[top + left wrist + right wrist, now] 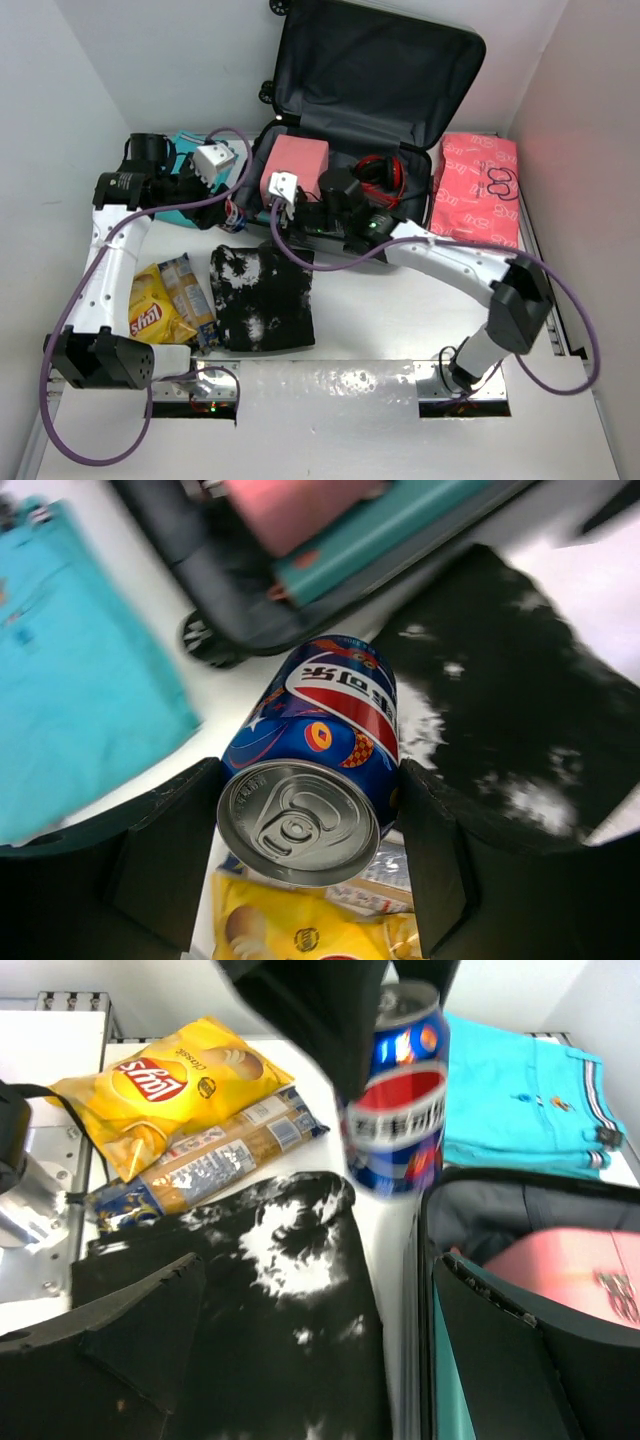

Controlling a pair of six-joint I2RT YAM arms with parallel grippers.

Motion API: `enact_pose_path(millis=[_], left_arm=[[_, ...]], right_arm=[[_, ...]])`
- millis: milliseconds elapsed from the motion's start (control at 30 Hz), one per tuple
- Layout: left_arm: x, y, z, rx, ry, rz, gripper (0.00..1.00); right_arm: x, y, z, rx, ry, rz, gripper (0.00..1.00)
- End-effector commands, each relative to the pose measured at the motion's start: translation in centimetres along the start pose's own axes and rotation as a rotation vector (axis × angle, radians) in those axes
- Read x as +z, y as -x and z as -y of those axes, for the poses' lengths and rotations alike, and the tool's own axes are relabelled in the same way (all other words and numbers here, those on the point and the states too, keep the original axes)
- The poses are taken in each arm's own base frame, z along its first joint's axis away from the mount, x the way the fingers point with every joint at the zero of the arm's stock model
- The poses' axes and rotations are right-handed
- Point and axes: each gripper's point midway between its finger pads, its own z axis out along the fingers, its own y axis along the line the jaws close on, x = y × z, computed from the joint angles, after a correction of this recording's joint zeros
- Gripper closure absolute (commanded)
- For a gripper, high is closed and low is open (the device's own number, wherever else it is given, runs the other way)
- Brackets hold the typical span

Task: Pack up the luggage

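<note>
The left gripper is clamped on a blue soda can, just beside the near-left corner of the luggage. The right gripper has its jaws apart over a black-and-white cloth and the luggage rim. The luggage lies open at the back of the table, with a pink pouch inside.

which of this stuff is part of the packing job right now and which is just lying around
In play: luggage; soda can held by left gripper; pink pouch and headphones inside it.
Lying about, unpacked: chips bag; cracker pack; black shirt; teal shirt; red package.
</note>
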Motion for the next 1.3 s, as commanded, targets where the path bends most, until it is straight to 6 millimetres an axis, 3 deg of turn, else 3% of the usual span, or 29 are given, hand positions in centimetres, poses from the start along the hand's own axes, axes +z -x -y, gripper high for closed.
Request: enact_pose_path(millis=[0,67,300,733,833,933,967,1000,1067,1133,1167,1200,1233,1267], left_arm=[[-1.1,4.3,2.4,0.137,-0.110,0.159,1.00],[-1.2,5.0,2.9,0.155,-0.121,0.174,1.00],[-0.8,6.4,4.6,0.165,-0.202,0.204,1.00],[-1.1,7.5,5.1,0.147,-0.229,0.239,1.00],[-1.1,7.7,5.2,0.140,-0.239,0.246,1.00],[-0.9,7.6,5.1,0.135,-0.239,0.241,1.00],[-0.9,7.5,5.0,0.135,-0.234,0.238,1.00],[-0.9,7.5,4.9,0.135,-0.230,0.237,1.00],[-0.7,7.3,4.9,0.130,-0.229,0.230,1.00],[-0.4,7.6,4.4,0.073,-0.203,0.234,1.00],[-0.2,7.6,3.6,0.041,-0.162,0.222,0.86],[-0.1,7.8,3.0,0.012,-0.132,0.225,0.43],[-0.2,8.6,1.9,-0.039,-0.071,0.243,0.27],[-0.3,9.0,1.3,-0.069,-0.041,0.251,0.01]], right_arm=[[1.7,3.9,1.5,-0.109,0.020,0.134,0.05],[2.8,3.0,1.6,-0.116,0.026,0.116,0.05],[5.3,2.7,1.2,-0.108,0.069,0.124,0.04],[8.4,1.1,2.8,-0.017,0.002,0.151,0.06],[8.7,0.9,3.3,-0.007,-0.017,0.155,0.19],[8.6,1.5,3.3,0.018,-0.024,0.177,0.51],[8.4,1.5,3.1,0.026,-0.024,0.183,0.81],[8.1,1.9,3.2,0.027,-0.033,0.201,0.90],[7.1,2.5,3.3,0.059,-0.070,0.239,1.00],[6.3,2.9,3.5,0.065,-0.094,0.242,1.00],[5.7,3.1,3.8,0.088,-0.123,0.225,1.00],[5.3,3.0,4.1,0.105,-0.146,0.207,1.00],[4.7,2.8,5.0,0.141,-0.198,0.160,1.00],[4.2,2.6,5.7,0.191,-0.229,0.140,1.00]])
